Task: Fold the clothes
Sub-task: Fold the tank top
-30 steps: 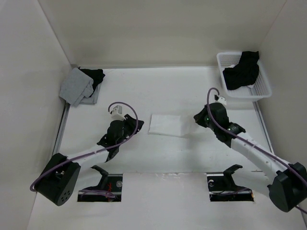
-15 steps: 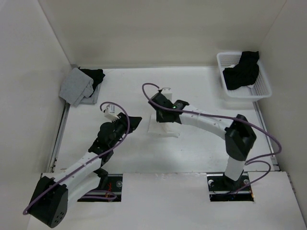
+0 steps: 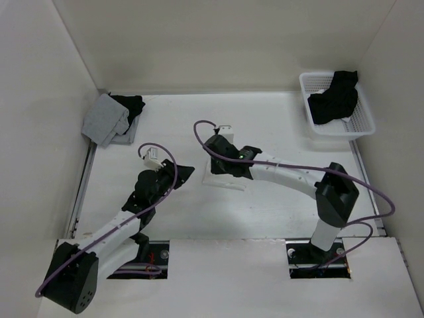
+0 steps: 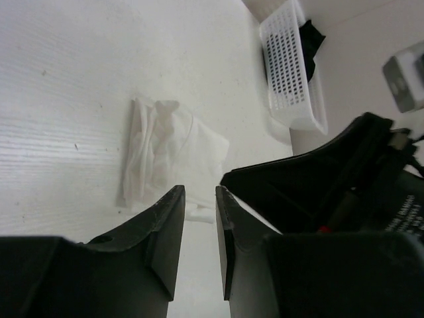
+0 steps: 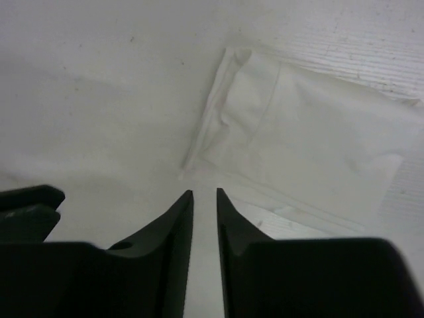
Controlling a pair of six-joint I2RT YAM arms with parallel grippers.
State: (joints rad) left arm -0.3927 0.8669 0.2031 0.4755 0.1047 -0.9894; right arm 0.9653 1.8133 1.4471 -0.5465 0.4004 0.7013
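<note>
Left gripper [image 4: 197,193] sits at the garment's 9 o'clock, jaws a bit apart, empty. One white garment [image 5: 298,132], mid-table, folded small. It looks thin, light and floppy, so I'd pinch a corner. Right gripper [image 5: 204,195] hovers over it, jaws slightly apart, empty too. Two grippers total.

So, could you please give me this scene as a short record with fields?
white garment: folded rectangle, flat at the centre of the table
right pincer: over garment's edge, jaws slightly apart, empty
left pincer: beside garment, jaws slightly apart, empty
basket: far right corner, black garment inside
grey garment: far left corner
</note>
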